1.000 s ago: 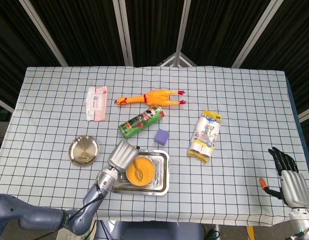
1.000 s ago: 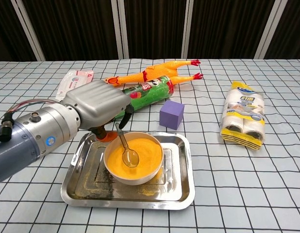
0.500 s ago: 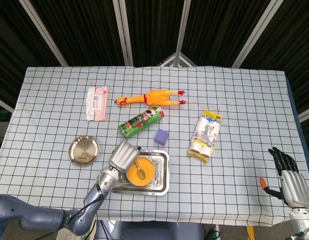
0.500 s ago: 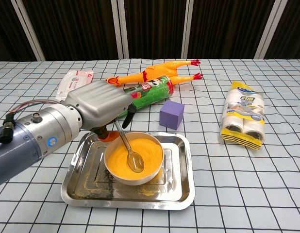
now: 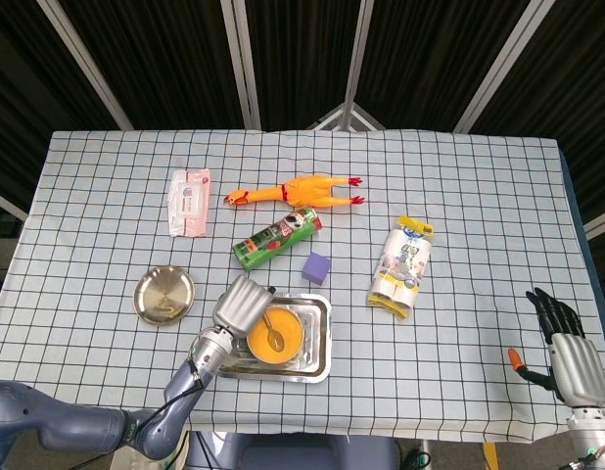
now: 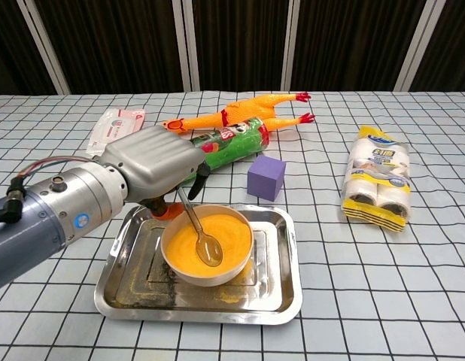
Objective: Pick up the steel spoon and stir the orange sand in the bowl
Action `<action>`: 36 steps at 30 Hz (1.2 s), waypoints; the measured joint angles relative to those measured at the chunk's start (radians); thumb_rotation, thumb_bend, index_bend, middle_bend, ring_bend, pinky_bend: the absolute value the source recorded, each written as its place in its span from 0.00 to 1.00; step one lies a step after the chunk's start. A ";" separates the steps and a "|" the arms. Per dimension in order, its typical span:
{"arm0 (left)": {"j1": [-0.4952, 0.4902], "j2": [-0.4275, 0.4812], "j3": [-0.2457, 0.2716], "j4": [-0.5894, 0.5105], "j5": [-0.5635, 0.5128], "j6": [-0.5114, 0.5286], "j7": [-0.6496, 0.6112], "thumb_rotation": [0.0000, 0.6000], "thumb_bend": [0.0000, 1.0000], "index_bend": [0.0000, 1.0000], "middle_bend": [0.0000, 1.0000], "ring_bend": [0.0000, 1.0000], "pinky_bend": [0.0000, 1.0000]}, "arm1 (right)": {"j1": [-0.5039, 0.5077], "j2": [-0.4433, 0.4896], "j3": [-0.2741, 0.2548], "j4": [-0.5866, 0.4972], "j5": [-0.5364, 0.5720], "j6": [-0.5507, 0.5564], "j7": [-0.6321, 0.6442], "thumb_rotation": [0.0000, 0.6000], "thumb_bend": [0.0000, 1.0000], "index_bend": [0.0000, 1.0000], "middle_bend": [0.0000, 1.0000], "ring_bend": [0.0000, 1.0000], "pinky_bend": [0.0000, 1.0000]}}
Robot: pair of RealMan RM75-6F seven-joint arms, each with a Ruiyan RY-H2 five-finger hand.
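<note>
A bowl [image 6: 207,247] [image 5: 275,337] of orange sand sits in a steel tray [image 6: 278,293] [image 5: 317,364] near the table's front edge. My left hand [image 6: 150,169] [image 5: 240,305] hovers at the bowl's left rim and grips the handle of the steel spoon [image 6: 200,233] [image 5: 271,333]. The spoon's head lies on the sand, near the bowl's middle. Off at the table's front right corner, my right hand [image 5: 564,348] holds nothing, its fingers apart; the chest view does not show it.
Behind the tray lie a purple cube [image 6: 265,177], a green chip can [image 6: 231,146] and a rubber chicken [image 6: 240,113]. A paper roll pack [image 6: 378,186] is at the right, a wipes packet [image 6: 112,125] at the back left, a steel lid [image 5: 164,294] left of the tray.
The spoon's head has slid a little to the right across the sand, then stayed nearly still. My left hand shifted slightly with it. The right hand has not moved.
</note>
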 measured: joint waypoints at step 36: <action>-0.001 0.044 -0.017 -0.050 -0.004 0.004 0.040 1.00 0.69 0.67 1.00 1.00 1.00 | -0.001 0.002 -0.001 -0.002 -0.001 -0.001 0.002 1.00 0.40 0.00 0.00 0.00 0.00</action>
